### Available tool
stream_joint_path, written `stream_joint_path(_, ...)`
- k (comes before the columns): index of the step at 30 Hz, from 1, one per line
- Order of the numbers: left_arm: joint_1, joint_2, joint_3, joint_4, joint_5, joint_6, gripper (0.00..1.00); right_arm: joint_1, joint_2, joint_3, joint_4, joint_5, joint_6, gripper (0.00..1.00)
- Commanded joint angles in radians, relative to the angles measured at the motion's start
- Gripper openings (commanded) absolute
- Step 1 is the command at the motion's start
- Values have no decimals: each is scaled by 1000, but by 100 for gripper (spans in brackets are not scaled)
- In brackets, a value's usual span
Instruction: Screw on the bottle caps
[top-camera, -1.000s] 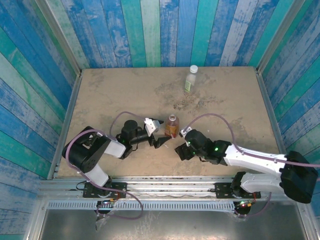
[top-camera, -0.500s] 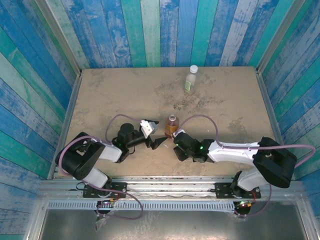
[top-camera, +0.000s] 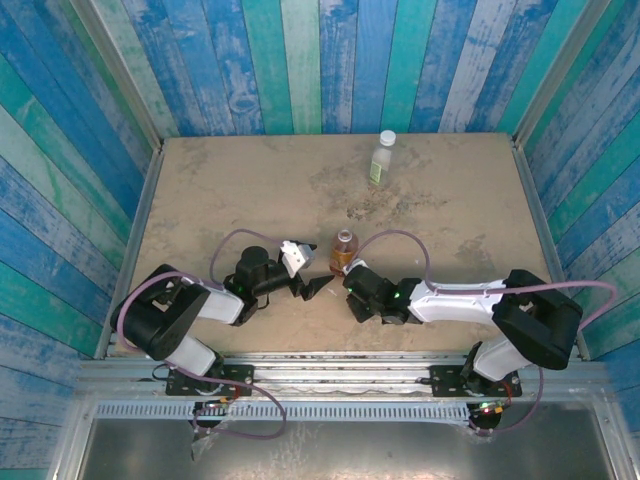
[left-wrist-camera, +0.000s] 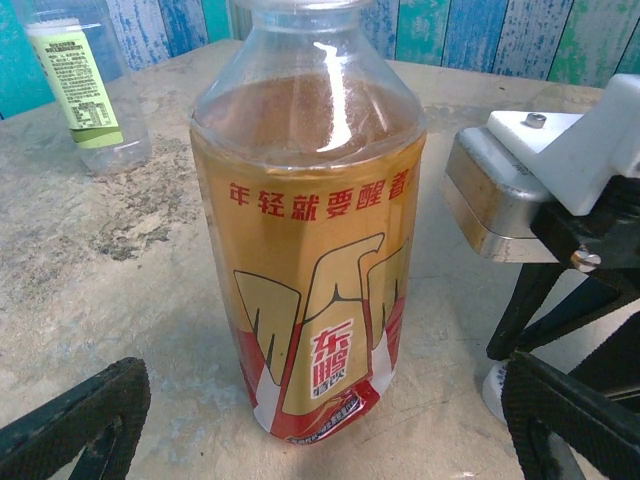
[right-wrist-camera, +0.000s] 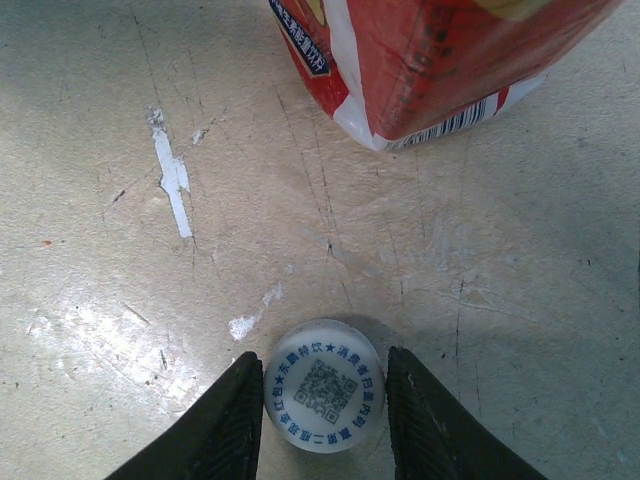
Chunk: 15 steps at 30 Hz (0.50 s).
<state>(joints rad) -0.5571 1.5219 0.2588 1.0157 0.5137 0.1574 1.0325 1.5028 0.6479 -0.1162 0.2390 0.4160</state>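
White cap (right-wrist-camera: 325, 398) pinched flat on the sandy table (top-camera: 220, 190); amber bottle (top-camera: 343, 250) flanked, untouched.
Low centre of the right wrist view: right pincer (right-wrist-camera: 325, 370) narrow, one black finger against each side of the cap, printed top facing up; red-labelled base of the amber bottle at upper right, thin white scrap (right-wrist-camera: 172, 180) at upper left. In the left wrist view, left pincer (left-wrist-camera: 320, 425) spread wide, dark fingers at the two lower corners, clear of the amber bottle standing upright mid-frame. In the top view, left pincer just left of that open-necked bottle at centre, right pincer just below and right of it; pale bottle (top-camera: 382, 160) with green label upright well apart near the upper middle, second cap (top-camera: 387, 138) on its neck.
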Motion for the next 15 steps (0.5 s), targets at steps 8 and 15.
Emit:
stream_joint_path(8, 4, -18, 17, 7, 11, 6, 94, 8, -22, 11, -17, 25, 26, 31)
stream_joint_path(15, 3, 56, 31, 110, 48, -43, 94, 8, -143, 31, -120, 38, 53, 31)
